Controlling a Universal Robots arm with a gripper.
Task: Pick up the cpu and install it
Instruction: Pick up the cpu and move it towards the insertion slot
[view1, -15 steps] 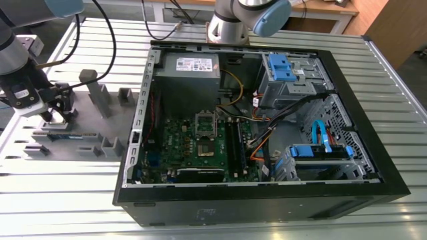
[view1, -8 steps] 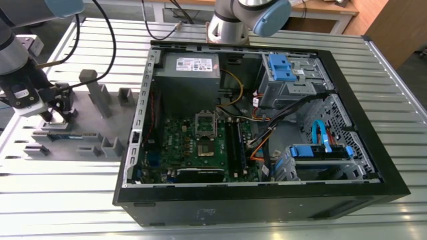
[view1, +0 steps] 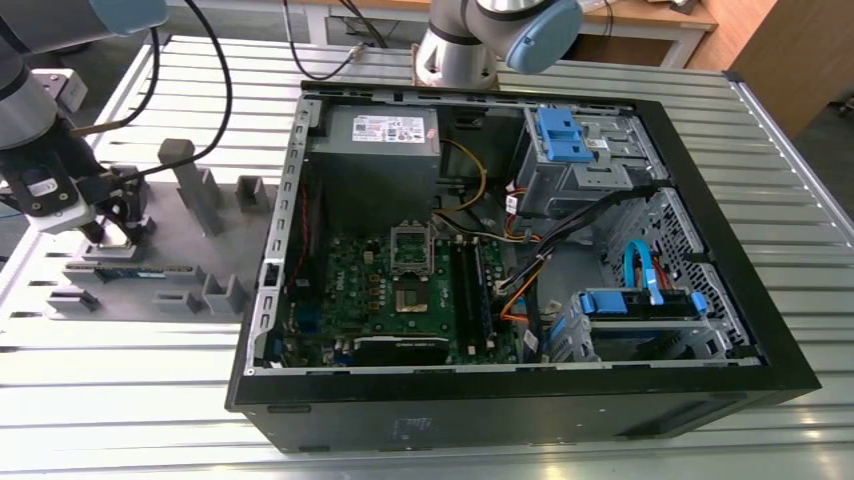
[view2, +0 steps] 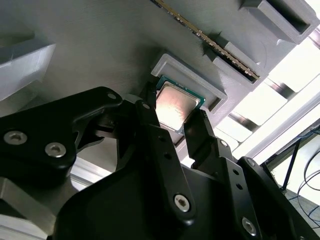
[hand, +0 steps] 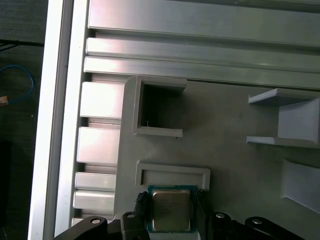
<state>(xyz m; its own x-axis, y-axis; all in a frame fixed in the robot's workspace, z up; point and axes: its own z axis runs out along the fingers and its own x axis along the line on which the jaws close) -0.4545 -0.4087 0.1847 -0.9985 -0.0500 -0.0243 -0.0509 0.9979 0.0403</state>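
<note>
Gripper (view1: 115, 234) hung low over the grey parts fixture (hand: 230, 165) on the exterior view's left, well apart from the open computer case (view1: 747, 330). Its two black fingers (view2: 200, 136) were drawn narrow and set against opposite edges of the cpu (hand: 171, 210), apparently clamped on it. The cpu lay flat, silver top up, beside its raised pocket wall, likely so the edges stayed reachable. Counted: one cpu, two fingers, one memory stick (view2: 210, 39) standing on edge in its fixture slot, one case.
</note>
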